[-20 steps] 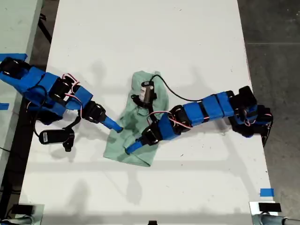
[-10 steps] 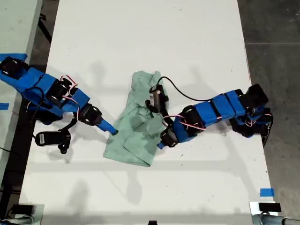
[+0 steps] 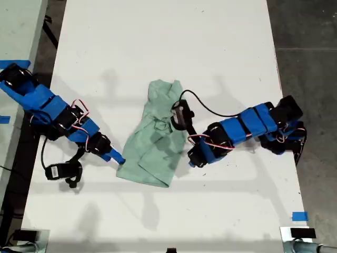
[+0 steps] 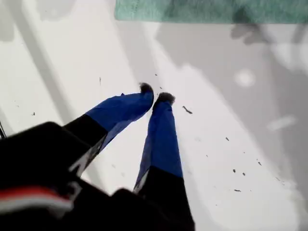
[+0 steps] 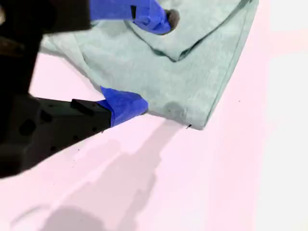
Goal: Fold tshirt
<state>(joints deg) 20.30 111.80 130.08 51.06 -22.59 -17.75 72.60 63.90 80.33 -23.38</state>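
The pale mint-green tshirt (image 3: 155, 142) lies crumpled and partly folded in the middle of the white table (image 3: 168, 42). My first gripper (image 3: 191, 163) is shut and empty, just off the cloth's edge on the exterior view's right. In its wrist view my first gripper (image 4: 155, 98) hovers over bare table, with the tshirt (image 4: 202, 10) a short way ahead. My second gripper (image 3: 119, 158) is at the shirt's corner on the exterior view's lower left. In its wrist view my second gripper (image 5: 155, 61) is open, one finger (image 5: 154, 17) over the tshirt (image 5: 197, 72) and the other (image 5: 125, 103) at its edge.
The table's edge (image 3: 278, 79) runs down the exterior view's right, with dark floor beyond. Blue tape (image 3: 299, 216) marks the exterior view's lower right corner. A black cable (image 3: 202, 105) arcs over the shirt's edge. A small black module (image 3: 60, 171) hangs beside the second arm.
My first gripper has drawn back off the tshirt toward the exterior view's right. My second gripper has slid along the shirt's edge toward its lower corner. The cloth lies as it did before.
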